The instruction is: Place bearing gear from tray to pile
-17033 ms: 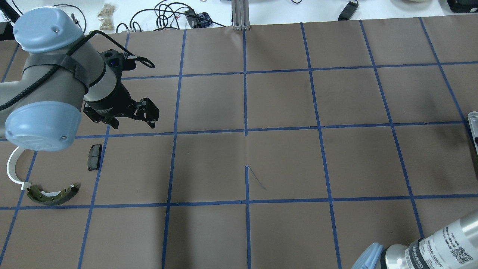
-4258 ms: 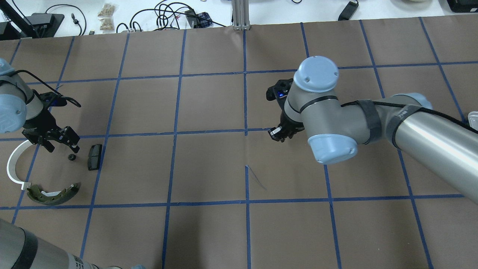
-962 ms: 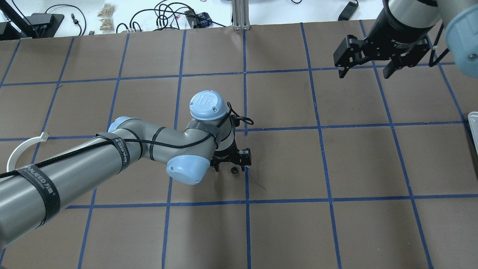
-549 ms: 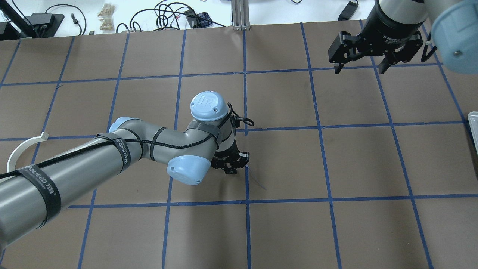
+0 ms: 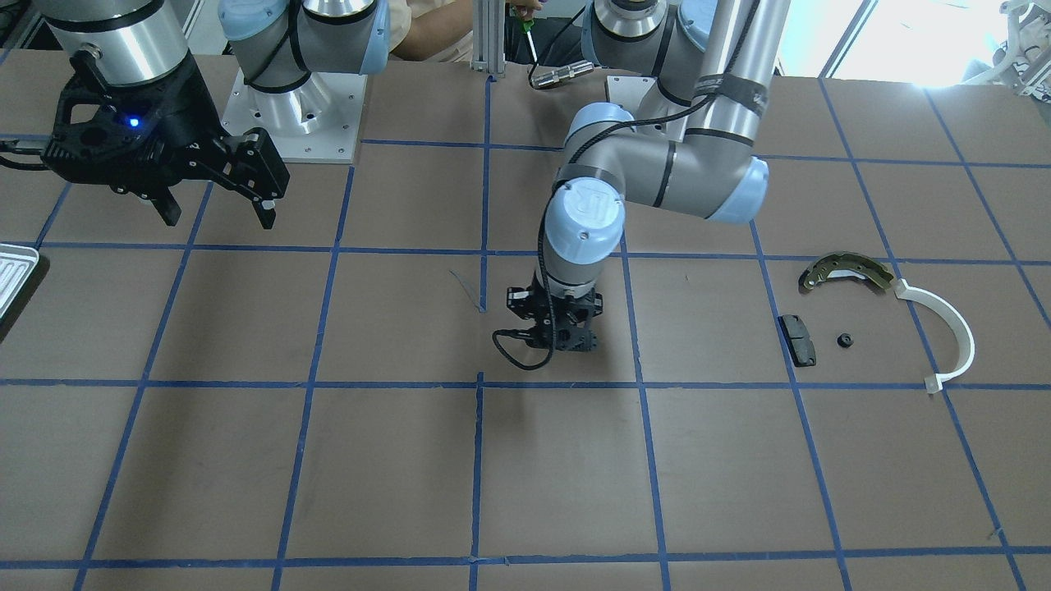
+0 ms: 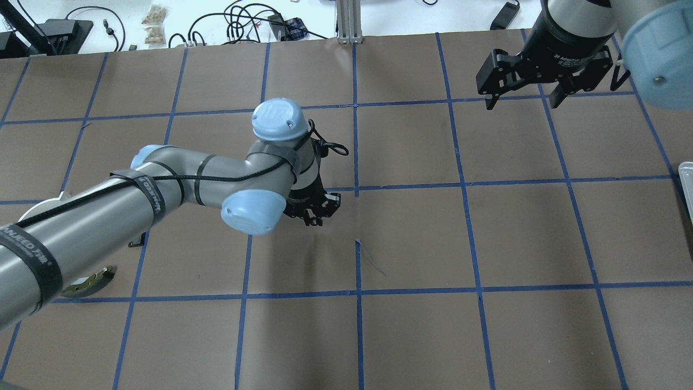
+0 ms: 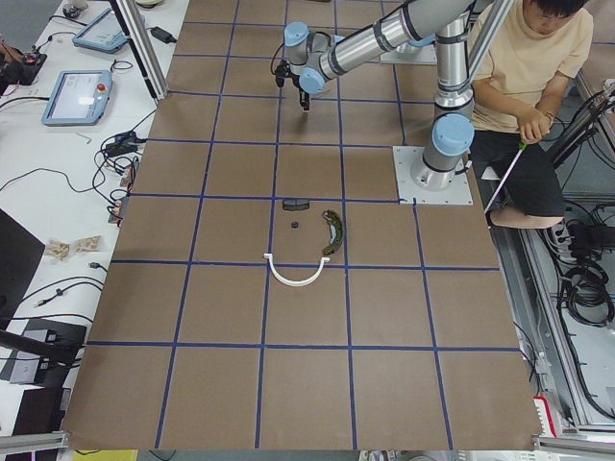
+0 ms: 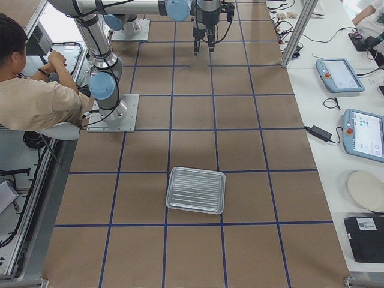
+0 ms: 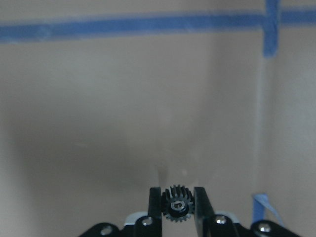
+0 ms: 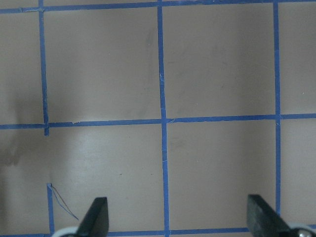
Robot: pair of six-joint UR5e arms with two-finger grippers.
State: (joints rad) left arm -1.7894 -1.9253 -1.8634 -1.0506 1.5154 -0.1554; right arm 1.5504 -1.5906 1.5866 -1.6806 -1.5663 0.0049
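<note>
My left gripper (image 9: pixel 177 213) is shut on a small black bearing gear (image 9: pixel 177 210) and holds it a little above the brown table near its middle (image 6: pixel 316 215) (image 5: pixel 558 338). My right gripper (image 6: pixel 522 100) is open and empty, high over the far right (image 5: pixel 218 212) (image 10: pixel 180 219). The pile lies at the table's left end: an olive brake shoe (image 5: pixel 846 271), a white half-ring (image 5: pixel 944 328), a black pad (image 5: pixel 798 340) and another small black gear (image 5: pixel 843 340). My left arm hides most of the pile in the overhead view. The whitish ribbed tray (image 8: pixel 196 190) lies at the right end and looks empty.
The table is brown paper with a blue tape grid. Only the tray's edge (image 6: pixel 686 184) (image 5: pixel 12 275) shows in the overhead and front views. A person sits behind the arm bases (image 7: pixel 528 58). Cables and tablets lie on the white benches beyond the table.
My left gripper came down on the gear lying on the table, shut on it, and has lifted it and moved left and farther from the robot. The right gripper has risen and opened wider, and is now almost still.
</note>
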